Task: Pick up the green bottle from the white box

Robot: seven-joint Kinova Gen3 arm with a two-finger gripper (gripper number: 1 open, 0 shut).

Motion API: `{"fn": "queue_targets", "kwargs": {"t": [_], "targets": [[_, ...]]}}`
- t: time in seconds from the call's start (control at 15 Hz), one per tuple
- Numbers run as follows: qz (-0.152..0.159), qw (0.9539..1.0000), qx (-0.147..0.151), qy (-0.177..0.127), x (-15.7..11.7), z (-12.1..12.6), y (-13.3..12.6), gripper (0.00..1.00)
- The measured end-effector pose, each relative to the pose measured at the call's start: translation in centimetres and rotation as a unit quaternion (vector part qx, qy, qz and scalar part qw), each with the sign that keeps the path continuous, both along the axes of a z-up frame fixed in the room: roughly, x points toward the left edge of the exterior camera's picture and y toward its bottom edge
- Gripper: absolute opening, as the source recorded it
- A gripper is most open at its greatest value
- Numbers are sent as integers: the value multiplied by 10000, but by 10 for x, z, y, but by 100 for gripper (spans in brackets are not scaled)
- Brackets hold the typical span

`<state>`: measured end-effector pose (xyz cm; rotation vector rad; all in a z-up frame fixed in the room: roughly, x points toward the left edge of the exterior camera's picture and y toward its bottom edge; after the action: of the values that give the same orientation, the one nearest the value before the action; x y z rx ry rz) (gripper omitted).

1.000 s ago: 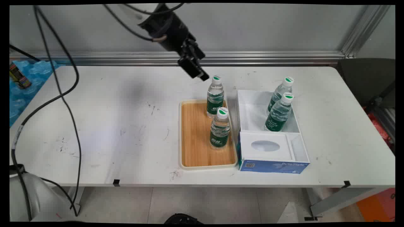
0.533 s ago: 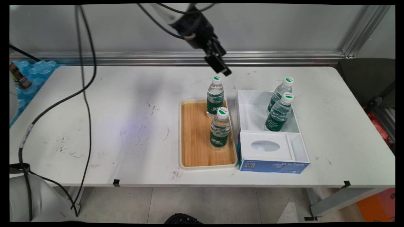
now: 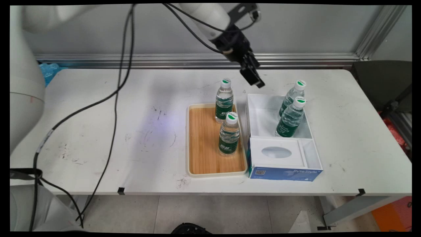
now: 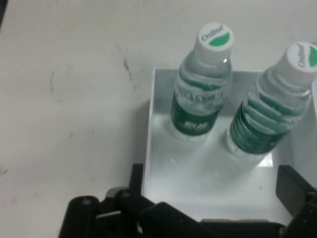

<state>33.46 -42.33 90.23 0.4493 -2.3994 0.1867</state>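
Scuffed white table, grey wall

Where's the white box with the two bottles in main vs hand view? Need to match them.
Main view: the white box sits right of centre, beside the wooden tray, with the claw above its far left corner.
Hand view: the white box fills the lower centre and right, just above the claw.
Shared landmark: the two bottles standing in it, one beside the other.
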Motion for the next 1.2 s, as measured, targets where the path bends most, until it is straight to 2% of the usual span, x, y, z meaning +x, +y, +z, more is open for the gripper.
{"fn": "queue_targets", "kwargs": {"t": [0.67, 1.2], "targets": [[-621, 9976, 96, 304, -47, -70, -60, 100], [-860, 9948, 128, 532, -72, -105, -89, 100]]}}
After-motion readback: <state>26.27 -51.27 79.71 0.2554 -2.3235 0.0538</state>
